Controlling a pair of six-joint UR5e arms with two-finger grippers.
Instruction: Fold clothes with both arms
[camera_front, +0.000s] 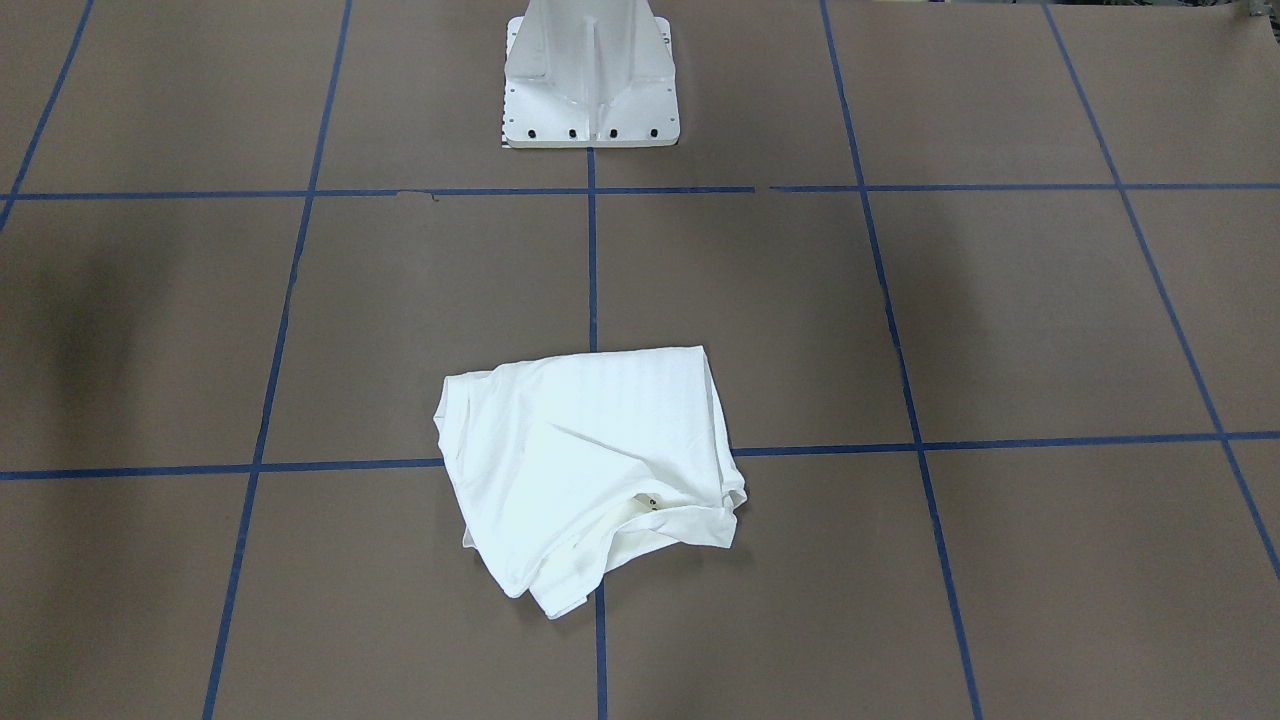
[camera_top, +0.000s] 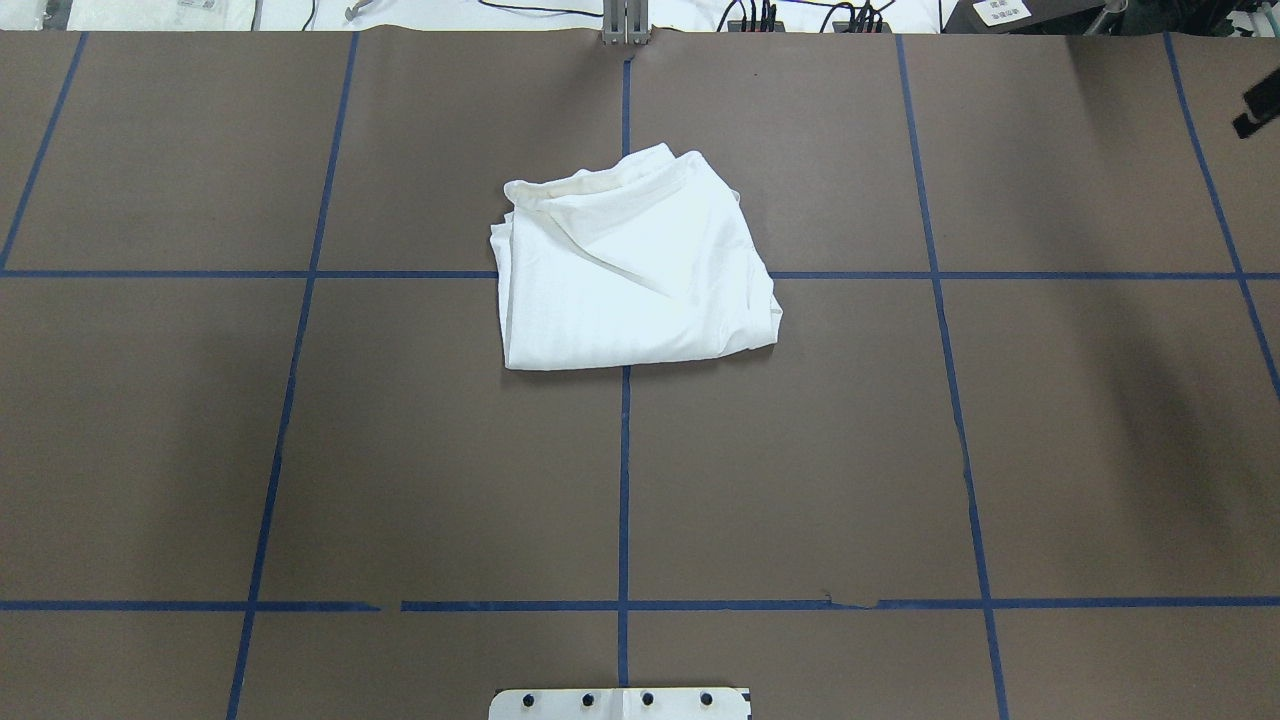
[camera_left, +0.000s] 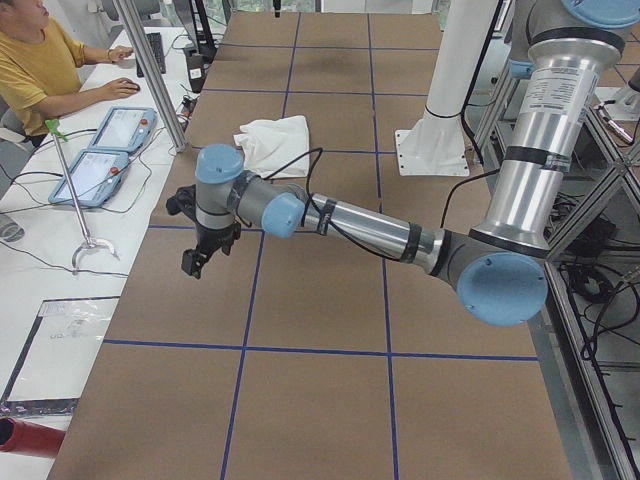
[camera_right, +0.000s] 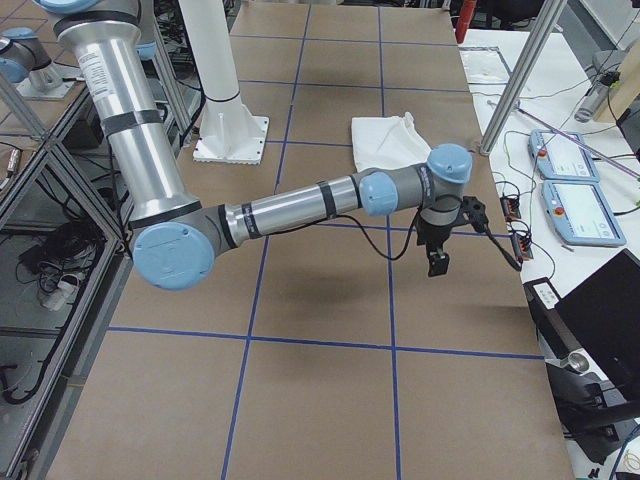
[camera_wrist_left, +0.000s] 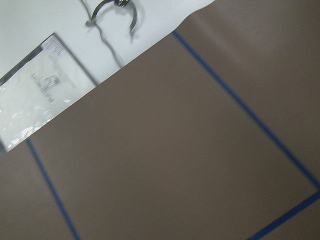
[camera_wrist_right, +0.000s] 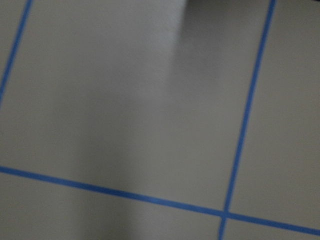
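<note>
Tbl: L arm, R arm outstretched, low.

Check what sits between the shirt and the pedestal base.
Nothing: that stretch from shirt to pedestal base is bare table with blue tape lines, per the overhead view.

Robotics lab here: the left arm stretches over a brown table gridded in blue tape. Teach pendants and a seated operator at ten o'clock.

Matt white cloth T-shirt, matt brown paper table cover, blue tape lines, smooth metal left arm
</note>
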